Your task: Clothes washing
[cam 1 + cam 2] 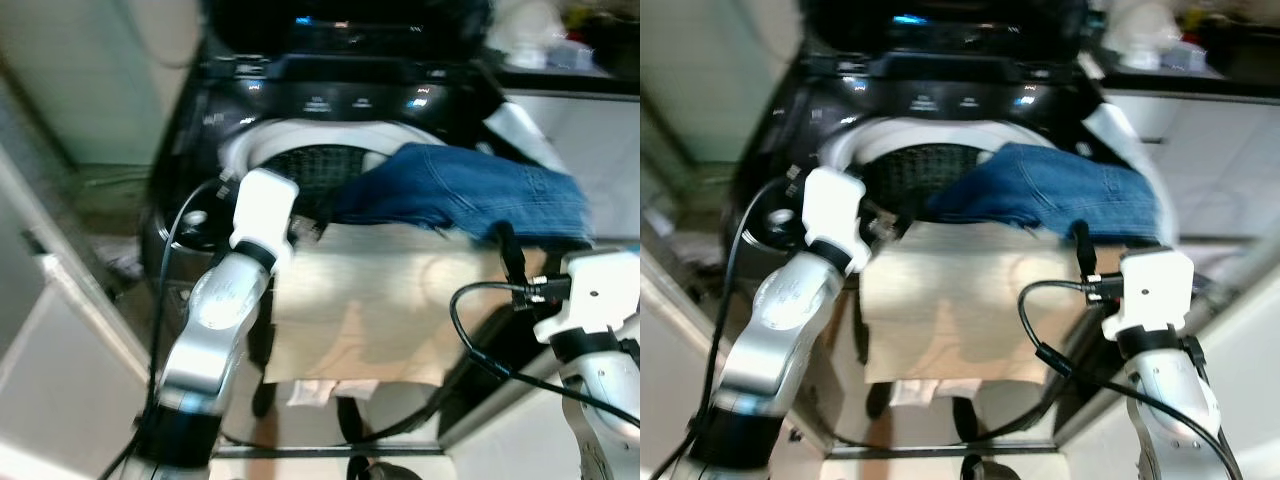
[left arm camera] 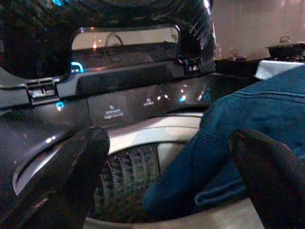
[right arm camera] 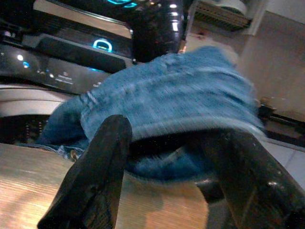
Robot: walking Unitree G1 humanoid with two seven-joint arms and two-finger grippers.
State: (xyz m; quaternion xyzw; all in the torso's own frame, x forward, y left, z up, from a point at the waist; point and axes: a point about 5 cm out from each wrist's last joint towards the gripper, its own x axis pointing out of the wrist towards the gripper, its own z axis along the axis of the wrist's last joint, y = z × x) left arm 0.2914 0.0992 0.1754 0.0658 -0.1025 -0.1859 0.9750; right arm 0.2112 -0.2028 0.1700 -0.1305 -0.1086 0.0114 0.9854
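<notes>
A: In the head views, what can you make out?

B: A black top-loading washing machine [image 1: 330, 100] with its lid up. Blue jeans [image 1: 470, 195] lie over the right part of the white drum rim [image 1: 300, 140], one end dipping into the dark drum, the rest hanging out toward the right edge. A flat tan board lies in front of the machine just below the jeans. The pictures are blurred, so the control panel's labels cannot be read.

A: And the hands?

B: The left arm reaches to the front left of the rim, but its white wrist housing covers the left hand there. The right arm stands at the front right; only one black finger [image 1: 1081, 250] pokes up against the jeans.

A: The left wrist view?

B: The left hand [image 2: 176, 162] has its fingers spread wide, holding nothing, pointing at the drum opening with the jeans just beyond the one fingertip. The raised lid [image 2: 119, 43] is cut off at the frame's edge.

A: The right wrist view?

B: The right hand [image 3: 183, 152] is also wide apart, the jeans bunched between and beyond the fingers; whether they touch the denim is hard to tell through the blur. The tan board lies beneath one finger.
</notes>
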